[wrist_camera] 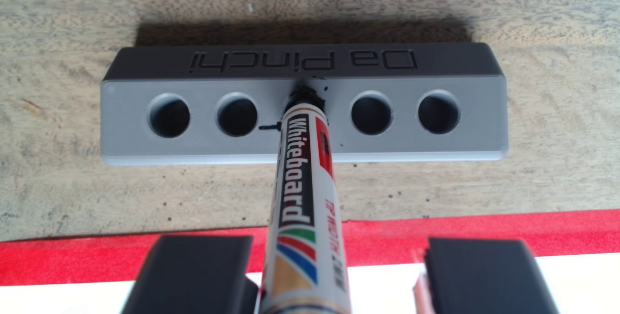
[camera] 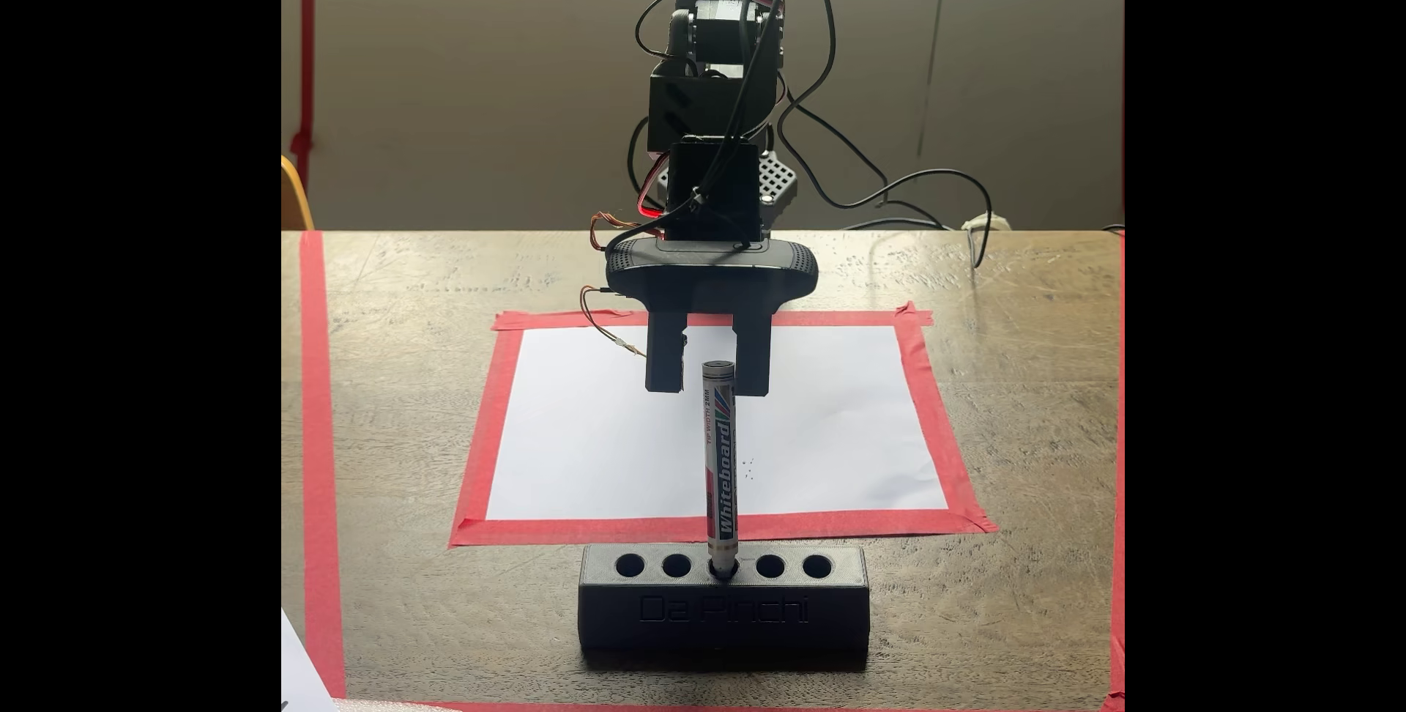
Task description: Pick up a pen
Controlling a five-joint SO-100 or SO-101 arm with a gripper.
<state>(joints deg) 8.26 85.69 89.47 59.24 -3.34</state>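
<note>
grey printed holder (wrist_camera: 235, 148) sits on the wooden table (wrist_camera: 67, 173), long side across the wrist view, five round holes in a row along its top. engraved lettering "da pinchi" on its front face, upside down in the wrist view, upright in the fixed view (camera: 723, 609). black ink smears around the middle hole

the pen (wrist_camera: 302, 193) stands tip-down in that middle hole, two bare holes on each side of it. white barrel, "whiteboard" on a dark band, coloured stripes nearer the top end. in the fixed view the pen (camera: 720, 468) stands close to upright, its dark top end level with the lower part of the fingers

gripper (camera: 707, 385) hangs above the white paper (camera: 837, 423), fingers pointing down, jaws parted. the pen's top end sits in the gap between the two fingers, nearer the finger on the right in the fixed view; contact with either finger cannot be told. in the wrist view the two black fingers (wrist_camera: 198, 273) flank the barrel at the bottom edge, the one on the left close beside it, the one on the right well apart

paper is framed by red tape (camera: 487, 423) on all four sides. holder sits just in front of the tape's near edge in the fixed view. a few small dark dots on the paper beside the pen. loose black cables (camera: 822, 111) trail behind the arm
</note>
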